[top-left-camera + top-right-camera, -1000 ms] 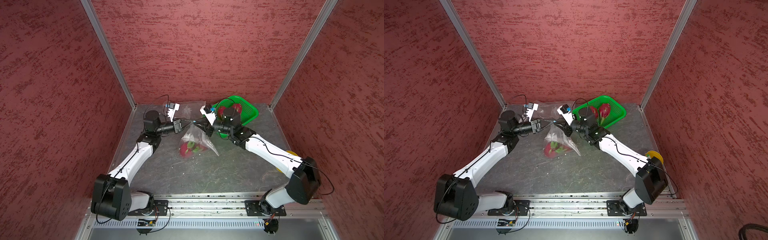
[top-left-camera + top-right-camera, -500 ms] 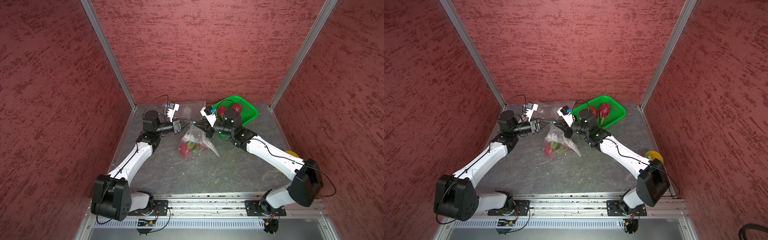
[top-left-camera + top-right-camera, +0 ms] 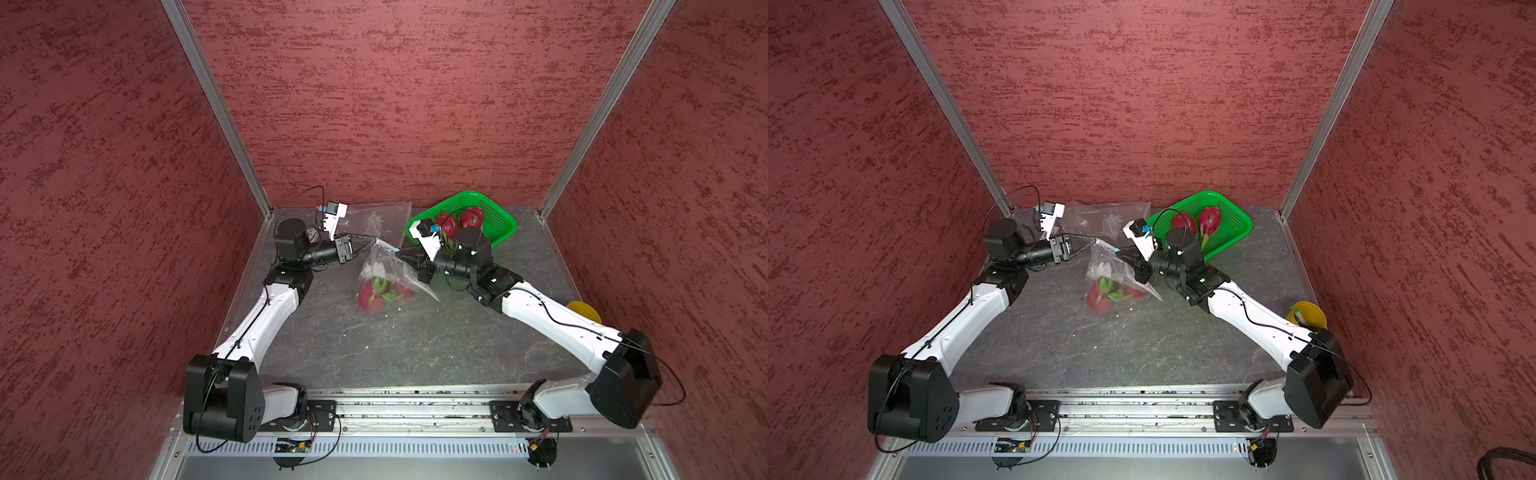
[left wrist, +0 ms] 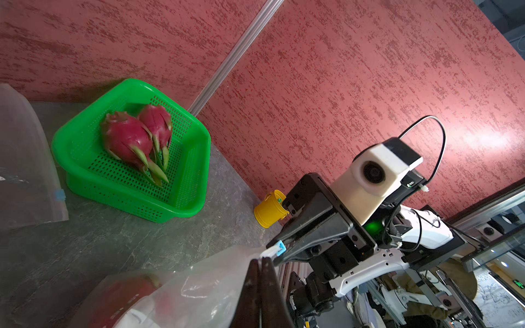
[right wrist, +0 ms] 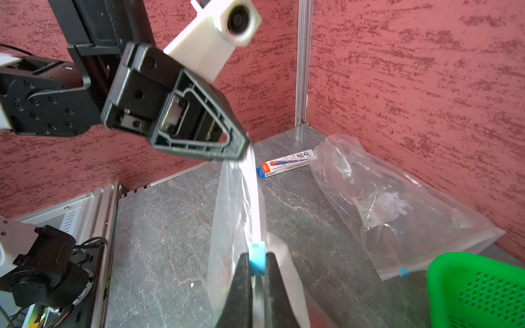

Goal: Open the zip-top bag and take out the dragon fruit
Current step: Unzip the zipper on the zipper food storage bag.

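The clear zip-top bag (image 3: 388, 274) hangs over the table's middle, its top edge stretched between both grippers. Dragon fruit (image 3: 374, 297) with pink skin and green scales lie in its bottom (image 3: 1104, 297). My left gripper (image 3: 376, 241) (image 4: 260, 262) is shut on one end of the bag's top edge. My right gripper (image 3: 399, 250) (image 5: 257, 265) is shut on the blue zip slider (image 5: 257, 255) at the other end, close to the left one. Two more dragon fruit (image 4: 127, 139) (image 4: 157, 125) lie in the green mesh basket (image 3: 498, 232).
An empty clear bag (image 5: 397, 207) lies by the back wall with a pen box (image 5: 284, 167) beside it. The green basket (image 3: 1237, 232) stands at the back right. A yellow cup (image 3: 1306, 316) is by the right wall behind my right arm.
My right gripper has closed on the blue slider and moved a little right, away from the left gripper. The left gripper has kept its hold and moved a little left.
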